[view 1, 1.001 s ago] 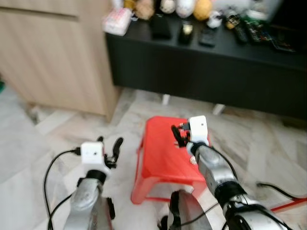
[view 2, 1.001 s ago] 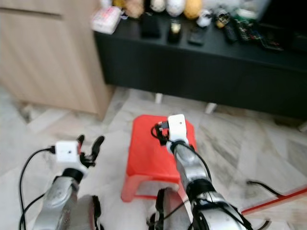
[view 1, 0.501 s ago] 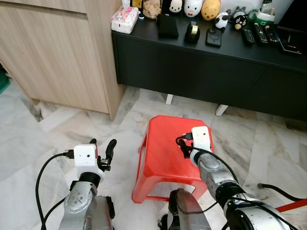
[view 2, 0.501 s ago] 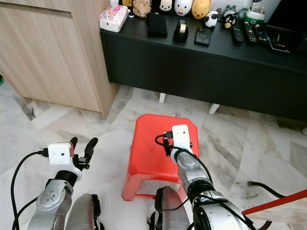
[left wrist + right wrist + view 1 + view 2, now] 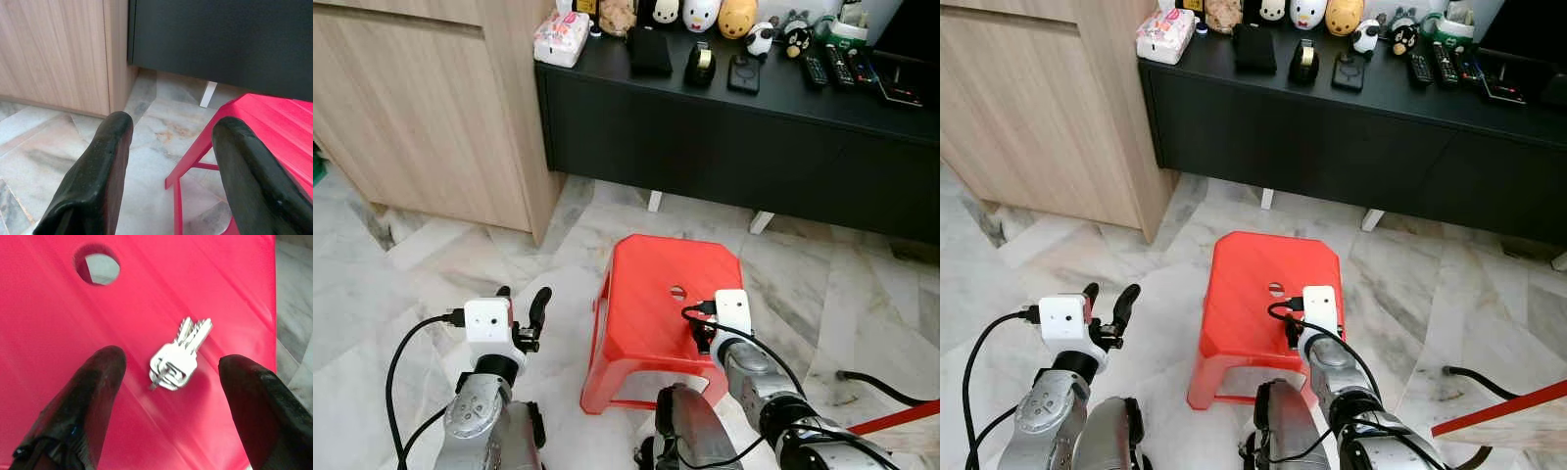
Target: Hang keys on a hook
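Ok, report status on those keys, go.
Right gripper open over red plastic stool, fingers astride small silver key bunch, not touching. Left gripper open, beside stool. Nothing blocking keys.

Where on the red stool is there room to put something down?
The stool seat is bare around its round hole and toward its left edge. The keys lie under the open right gripper. The black cabinet top is crowded.
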You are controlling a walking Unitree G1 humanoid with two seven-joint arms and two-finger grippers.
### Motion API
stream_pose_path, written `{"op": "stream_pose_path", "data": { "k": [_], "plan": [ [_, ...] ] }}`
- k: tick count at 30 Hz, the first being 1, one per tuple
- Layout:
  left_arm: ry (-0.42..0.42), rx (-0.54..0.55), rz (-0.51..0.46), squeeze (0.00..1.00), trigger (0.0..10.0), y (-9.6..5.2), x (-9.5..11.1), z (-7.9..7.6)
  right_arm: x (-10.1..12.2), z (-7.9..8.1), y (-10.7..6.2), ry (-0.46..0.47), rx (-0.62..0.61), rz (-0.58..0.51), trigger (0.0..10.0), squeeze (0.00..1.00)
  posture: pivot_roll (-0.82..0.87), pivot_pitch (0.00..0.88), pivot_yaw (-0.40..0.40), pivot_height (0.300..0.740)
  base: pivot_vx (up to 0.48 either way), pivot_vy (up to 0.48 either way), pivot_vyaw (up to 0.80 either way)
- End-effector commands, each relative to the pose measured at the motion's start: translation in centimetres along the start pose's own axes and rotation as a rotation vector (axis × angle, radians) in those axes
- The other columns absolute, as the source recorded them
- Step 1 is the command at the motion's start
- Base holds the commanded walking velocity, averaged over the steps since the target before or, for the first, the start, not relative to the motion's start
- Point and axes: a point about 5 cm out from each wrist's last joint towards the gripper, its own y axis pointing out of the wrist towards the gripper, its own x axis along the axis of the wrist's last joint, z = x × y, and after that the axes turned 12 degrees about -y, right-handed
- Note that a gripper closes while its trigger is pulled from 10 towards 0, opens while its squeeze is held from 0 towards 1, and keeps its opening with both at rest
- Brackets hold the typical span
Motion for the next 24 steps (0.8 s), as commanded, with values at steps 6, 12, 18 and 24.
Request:
{"op": "stream_pose_path", "data": {
  "k": [6,12,18,24],
  "plan": [
    [0.009,-0.008,0.036,0.0,10.0,-0.29,-0.78,-0.31,-1.57,-0.55,-0.17,0.034,-0.011,0.057,10.0,0.0,0.05,0.219,-0.153,0.607,0.0,0.0,0.0],
    [0.014,-0.004,0.037,0.0,10.0,-0.39,-0.82,-0.21,-1.56,-0.24,-0.17,0.042,0.011,0.05,4.0,0.0,0.05,0.219,-0.154,0.607,0.0,0.0,0.0],
    [0.014,-0.004,0.037,0.0,10.0,-0.43,-0.83,-0.22,-1.3,-0.11,-0.15,0.045,0.03,0.033,7.9,0.0,0.05,0.221,-0.155,0.607,0.0,0.0,0.0],
    [0.014,-0.006,0.041,0.0,10.0,-0.48,-0.95,-0.27,-1.3,-0.16,-0.15,0.041,0.038,0.033,0.0,0.0,0.05,0.223,-0.155,0.607,0.0,0.0,0.0]
  ]
}}
